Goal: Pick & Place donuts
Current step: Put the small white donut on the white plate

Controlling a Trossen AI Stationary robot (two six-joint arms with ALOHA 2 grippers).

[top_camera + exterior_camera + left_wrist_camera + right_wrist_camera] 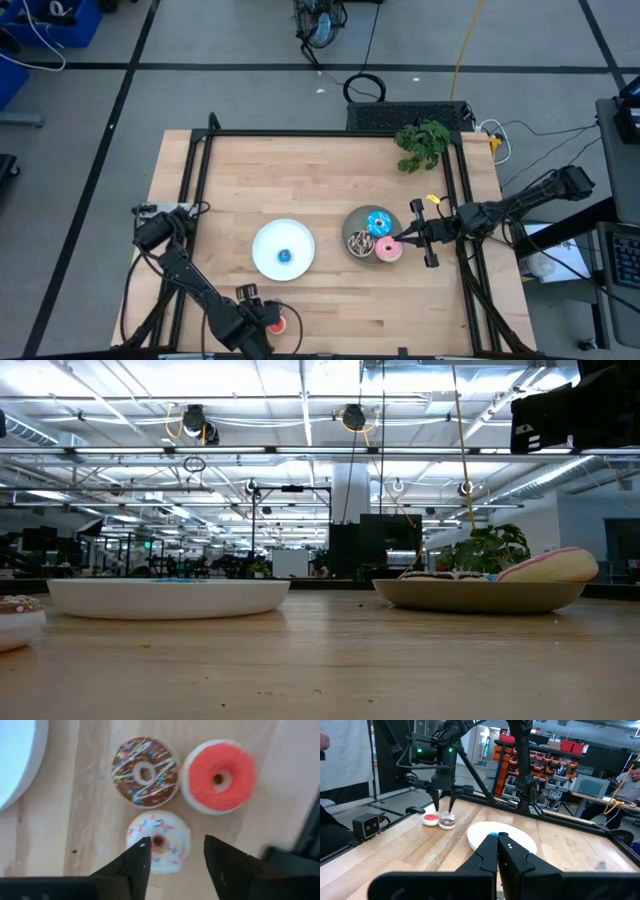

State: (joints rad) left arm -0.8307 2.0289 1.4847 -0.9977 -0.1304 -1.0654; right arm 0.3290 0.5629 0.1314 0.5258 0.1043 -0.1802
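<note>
Three tiny donuts lie on the wood near the table's near edge: brown sprinkled (145,772), red (218,776) and white sprinkled (159,840). My left gripper (175,845) is open and points down just above the white one, a finger on either side. A tiny blue donut (285,255) lies on the white plate (265,240). The grey-green plate (350,222) holds the blue sprinkled donut (378,222), the brown drizzled donut (358,243) and the pink donut (388,250). The pink one leans on the plate's rim (548,565). My right gripper (400,240) is shut, well above the pink donut.
A green plant (422,143) stands at the table's far right corner. A black frame rail (330,133) runs round the table. Bare wood lies between the two plates and across the far half. The white plate's edge (20,765) lies close to the tiny donuts.
</note>
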